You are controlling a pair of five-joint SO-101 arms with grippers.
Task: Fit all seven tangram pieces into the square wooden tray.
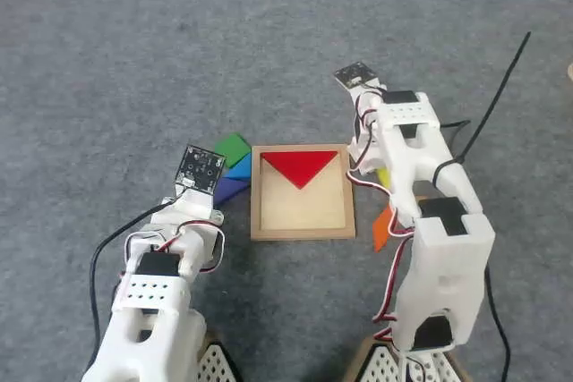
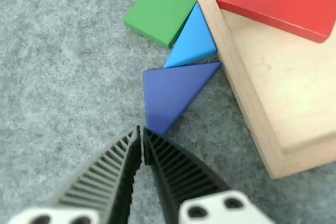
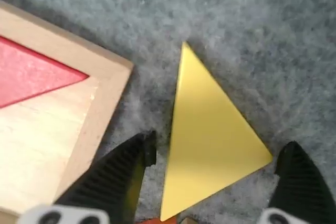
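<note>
- While only the red triangle [image 1: 300, 165] lies in the tray [image 1: 302, 232], against its far wall, the other pieces lie outside on the tabletop, so the task looks barely begun.
- The left end effector [image 2: 142, 145] is clenched on nothing, with its tips right at one corner of the dark blue triangle [image 2: 170, 93]. That piece lies beside the tray's left wall, with the light blue triangle [image 2: 194, 38] and green square [image 2: 160, 11] farther toward the far edge.
- The right end effector [image 3: 219, 148] is spread wide and straddles the yellow triangle [image 3: 207, 135], which lies flat just beside the tray's right wall. An orange piece [image 1: 382, 228] pokes out from under that arm.
- Closing on the yellow triangle's slanted sides could squeeze it out or spin it.
- The finger nearer the tray could catch the rim and shove the tray, unseating the red triangle.
- A push from the clenched left tips would likely slide the dark blue triangle into its neighbours.
</note>
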